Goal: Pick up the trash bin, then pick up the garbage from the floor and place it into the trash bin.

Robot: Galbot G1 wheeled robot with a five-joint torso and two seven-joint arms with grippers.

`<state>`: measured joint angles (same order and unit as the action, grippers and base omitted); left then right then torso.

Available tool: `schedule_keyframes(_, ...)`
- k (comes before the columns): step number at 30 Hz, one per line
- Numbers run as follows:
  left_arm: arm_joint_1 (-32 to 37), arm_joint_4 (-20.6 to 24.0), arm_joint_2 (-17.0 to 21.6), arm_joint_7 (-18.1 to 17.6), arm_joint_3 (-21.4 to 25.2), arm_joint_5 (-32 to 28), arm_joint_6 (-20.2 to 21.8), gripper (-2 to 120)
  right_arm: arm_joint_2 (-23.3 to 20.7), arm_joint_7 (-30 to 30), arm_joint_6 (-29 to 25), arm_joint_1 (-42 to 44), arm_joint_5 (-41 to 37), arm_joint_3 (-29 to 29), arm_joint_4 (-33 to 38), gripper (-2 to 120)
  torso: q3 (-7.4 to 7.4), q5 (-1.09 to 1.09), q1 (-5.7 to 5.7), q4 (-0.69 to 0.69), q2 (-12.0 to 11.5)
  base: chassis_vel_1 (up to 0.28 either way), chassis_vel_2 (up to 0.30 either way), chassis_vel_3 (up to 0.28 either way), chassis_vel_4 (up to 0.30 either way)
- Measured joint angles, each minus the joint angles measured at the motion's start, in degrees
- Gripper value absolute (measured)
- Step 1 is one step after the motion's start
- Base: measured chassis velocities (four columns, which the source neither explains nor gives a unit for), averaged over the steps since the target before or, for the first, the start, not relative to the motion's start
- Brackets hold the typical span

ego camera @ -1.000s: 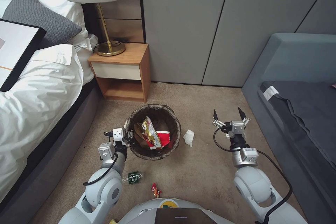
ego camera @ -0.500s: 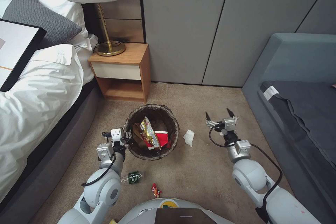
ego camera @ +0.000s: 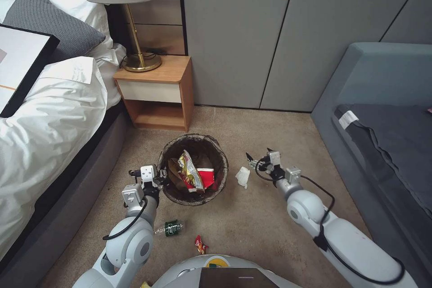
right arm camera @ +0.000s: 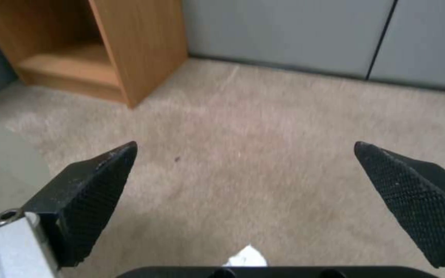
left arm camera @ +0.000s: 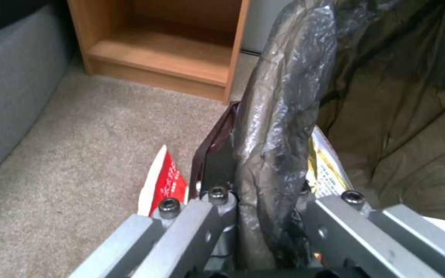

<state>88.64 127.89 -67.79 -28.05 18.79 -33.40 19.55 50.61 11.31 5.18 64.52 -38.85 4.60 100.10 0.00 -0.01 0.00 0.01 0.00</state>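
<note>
The trash bin (ego camera: 222, 157), its rim wrapped in a dark liner, is held up off the carpet in the head view. Inside lie a yellow snack bag (ego camera: 189, 170) and a red-and-white paper cup (ego camera: 207, 177). My left gripper (ego camera: 160, 175) is shut on the bin's near-left rim; the left wrist view shows its jaws (left arm camera: 264, 216) clamping the liner-covered rim (left arm camera: 279, 116). My right gripper (ego camera: 258, 153) hangs open just right of a white tissue wad (ego camera: 243, 176) on the floor. Between its wide-apart fingers (right arm camera: 89, 193) the tissue's tip (right arm camera: 245, 256) peeks in. A green-labelled bottle (ego camera: 172, 227) and a small red wrapper (ego camera: 200, 244) lie near my base.
A wooden nightstand (ego camera: 155, 92) with a brass lamp (ego camera: 135, 31) stands behind the bin. The bed (ego camera: 49, 121) runs along the left, and a grey-blue sofa (ego camera: 373, 99) along the right. Grey wall panels (ego camera: 252, 31) close off the back.
My right arm has swung left and lower, bringing its open gripper close to the tissue wad. The left gripper and the bin have shifted slightly left.
</note>
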Motion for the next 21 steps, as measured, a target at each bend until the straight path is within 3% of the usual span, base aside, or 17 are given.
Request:
schedule_keyframes(19,-0.4,-0.7,-0.1,-0.1,-0.4,0.0,-0.1,4,7.0,-1.4,0.0,-7.9,2.8,-6.0,-18.1,100,0.00,0.00,0.00,-0.01,0.0,0.000,0.000,0.000,0.000)
schedule_keyframes(21,-0.3,-0.7,0.0,-0.1,-0.1,0.0,-0.1,4,10.1,-1.2,-0.7,-9.4,5.4,-7.0,-22.8,100,0.00,-0.01,0.00,-0.01,0.0,0.000,0.000,0.000,0.000)
